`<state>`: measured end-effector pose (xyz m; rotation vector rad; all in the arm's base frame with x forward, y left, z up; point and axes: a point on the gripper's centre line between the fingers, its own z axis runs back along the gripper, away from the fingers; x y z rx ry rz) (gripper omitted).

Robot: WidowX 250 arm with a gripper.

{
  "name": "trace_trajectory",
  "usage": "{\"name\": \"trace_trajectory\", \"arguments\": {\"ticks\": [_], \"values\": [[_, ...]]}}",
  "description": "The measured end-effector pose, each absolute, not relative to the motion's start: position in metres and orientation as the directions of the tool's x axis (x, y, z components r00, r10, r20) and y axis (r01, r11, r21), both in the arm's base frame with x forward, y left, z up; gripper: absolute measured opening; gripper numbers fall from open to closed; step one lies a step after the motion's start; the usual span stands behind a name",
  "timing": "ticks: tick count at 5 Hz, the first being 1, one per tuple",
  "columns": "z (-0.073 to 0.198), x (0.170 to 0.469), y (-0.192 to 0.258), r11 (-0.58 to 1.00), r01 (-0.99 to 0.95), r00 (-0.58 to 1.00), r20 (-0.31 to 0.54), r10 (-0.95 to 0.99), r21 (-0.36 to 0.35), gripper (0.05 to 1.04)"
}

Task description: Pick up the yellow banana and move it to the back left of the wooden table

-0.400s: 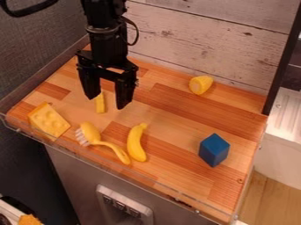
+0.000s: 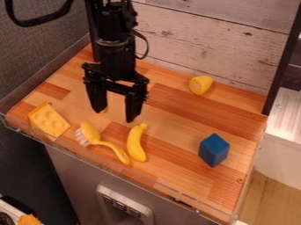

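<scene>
Camera view: your gripper hangs open near the banana, which points stem-up in view, between brush and blue block; one finger mostly hides a yellow piece.

Toy cheese is lying at nine o'clock on the wooden countertop, a blue block at four.

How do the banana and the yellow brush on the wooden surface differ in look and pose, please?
The banana is a smooth, single curve, while the brush has a wide head with pale bristles and a thin handle. The banana lies nearly in line with the camera's view; the brush slants across it. Both are yellow.
</scene>
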<state>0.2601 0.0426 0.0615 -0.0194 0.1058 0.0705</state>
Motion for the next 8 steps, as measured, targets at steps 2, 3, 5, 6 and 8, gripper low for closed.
{"name": "trace_trajectory", "arguments": {"ticks": [2,3,5,6,8], "values": [[0.065,0.262,0.015,0.994,-0.113,0.988,-0.106,0.111,-0.007,0.998],[0.063,0.266,0.008,0.995,-0.097,0.992,-0.077,0.096,-0.009,0.998],[0.027,0.259,0.003,0.999,-0.052,0.996,-0.075,0.051,-0.009,0.997],[0.016,0.258,0.003,0.999,-0.043,0.997,-0.072,0.042,-0.010,0.999],[0.010,0.254,0.003,0.998,-0.068,0.994,-0.082,0.067,-0.011,0.637]]}}
